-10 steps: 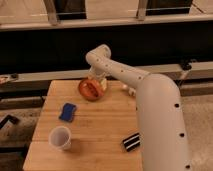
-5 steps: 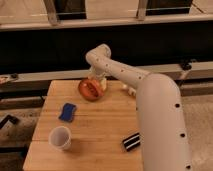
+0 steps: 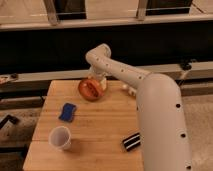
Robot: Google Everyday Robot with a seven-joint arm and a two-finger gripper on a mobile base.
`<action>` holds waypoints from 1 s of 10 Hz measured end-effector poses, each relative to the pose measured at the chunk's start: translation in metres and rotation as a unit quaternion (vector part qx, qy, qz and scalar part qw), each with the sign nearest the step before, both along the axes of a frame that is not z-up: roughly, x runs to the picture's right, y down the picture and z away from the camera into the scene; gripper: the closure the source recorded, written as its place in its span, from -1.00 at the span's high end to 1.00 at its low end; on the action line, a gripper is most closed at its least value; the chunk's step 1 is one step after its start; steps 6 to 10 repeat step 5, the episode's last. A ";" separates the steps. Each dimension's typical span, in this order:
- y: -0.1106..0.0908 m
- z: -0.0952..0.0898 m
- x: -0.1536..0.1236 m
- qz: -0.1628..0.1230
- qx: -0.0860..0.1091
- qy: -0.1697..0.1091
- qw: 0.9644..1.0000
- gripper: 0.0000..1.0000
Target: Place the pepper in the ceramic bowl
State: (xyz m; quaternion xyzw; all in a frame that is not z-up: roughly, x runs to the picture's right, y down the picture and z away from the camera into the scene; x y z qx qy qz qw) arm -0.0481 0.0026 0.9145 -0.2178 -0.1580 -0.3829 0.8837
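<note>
Inside ceramic bowl [image 3: 90, 89], pepper [image 3: 91, 89], pincer [image 3: 101, 83] beside rim, grip unclear

hand [image 3: 101, 81] | no visible shift at ceramic bowl [image 3: 90, 90] | pepper [image 3: 91, 89] unmoved inside

A butcher-block table is standing before a dark, railed wall in dim indoor light.

The wooden table [image 3: 100, 125] is filling the lower middle, its pale planks running left to right and catching a warm glow. Behind it a pale ledge [image 3: 45, 78] is crossing the whole width, and above that a dark panel [image 3: 50, 50] is soaking up most of the light. A second pale rail [image 3: 125, 21] is running along the top, with two metal posts [image 3: 51, 11] rising from it. Grey speckled floor [image 3: 200, 115] is showing to the right. The gripper [image 3: 97, 82] is hanging low over the table's far edge.
</note>
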 end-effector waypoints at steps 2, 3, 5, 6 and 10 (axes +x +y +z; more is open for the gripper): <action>0.000 0.000 0.000 0.000 0.000 0.000 1.000 0.60; -0.001 -0.001 -0.001 0.001 0.001 -0.001 1.000 0.60; -0.001 -0.001 -0.001 0.001 0.001 -0.001 1.000 0.60; -0.001 -0.001 -0.001 0.001 0.001 -0.001 1.000 0.60; -0.001 -0.001 -0.001 0.001 0.001 -0.001 1.000 0.60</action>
